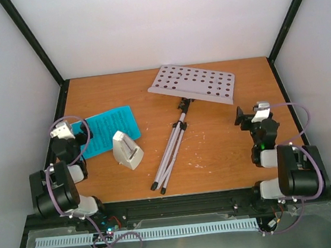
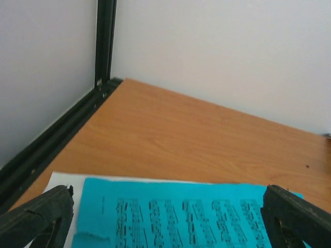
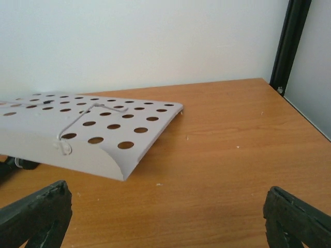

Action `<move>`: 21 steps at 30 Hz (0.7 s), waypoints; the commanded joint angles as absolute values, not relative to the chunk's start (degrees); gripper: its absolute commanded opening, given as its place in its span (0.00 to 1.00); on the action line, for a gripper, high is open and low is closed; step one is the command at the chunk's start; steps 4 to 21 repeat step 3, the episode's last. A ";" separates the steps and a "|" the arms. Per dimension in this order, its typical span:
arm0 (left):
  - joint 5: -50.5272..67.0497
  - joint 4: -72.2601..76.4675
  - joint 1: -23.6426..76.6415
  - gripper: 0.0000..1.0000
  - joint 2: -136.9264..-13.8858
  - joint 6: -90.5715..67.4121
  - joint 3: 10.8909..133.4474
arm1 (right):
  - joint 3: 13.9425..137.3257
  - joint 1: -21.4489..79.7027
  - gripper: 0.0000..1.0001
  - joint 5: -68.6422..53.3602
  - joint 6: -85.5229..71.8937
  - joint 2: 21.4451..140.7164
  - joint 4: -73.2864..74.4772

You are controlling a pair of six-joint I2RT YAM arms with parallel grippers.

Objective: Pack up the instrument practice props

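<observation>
White walls enclose an orange worktop (image 1: 228, 152) where the music stand (image 1: 192, 84) lies at 12 o'clock, turquoise sheet music (image 1: 109, 130) and metronome (image 1: 126, 150) at 9, no container visible, left claw (image 1: 64, 130) and right claw (image 1: 253, 114) both wide, empty.

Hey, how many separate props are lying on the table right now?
3. The blue music sheet lies at the left by the left gripper. The white metronome stands at its right edge. The folded music stand lies in the middle, legs toward the arms. None looks hidden.
</observation>
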State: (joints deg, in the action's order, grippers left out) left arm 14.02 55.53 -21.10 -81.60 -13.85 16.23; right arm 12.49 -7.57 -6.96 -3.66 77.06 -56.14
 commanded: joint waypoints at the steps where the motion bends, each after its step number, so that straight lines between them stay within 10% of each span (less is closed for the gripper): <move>1: 15.44 65.52 -21.11 0.99 -81.62 -11.08 14.99 | 9.53 -7.64 0.99 -7.87 -3.14 81.73 -70.78; 21: 15.28 65.21 -21.12 1.00 -81.76 -11.07 15.24 | 9.57 -7.55 0.99 -8.41 -3.05 83.37 -72.36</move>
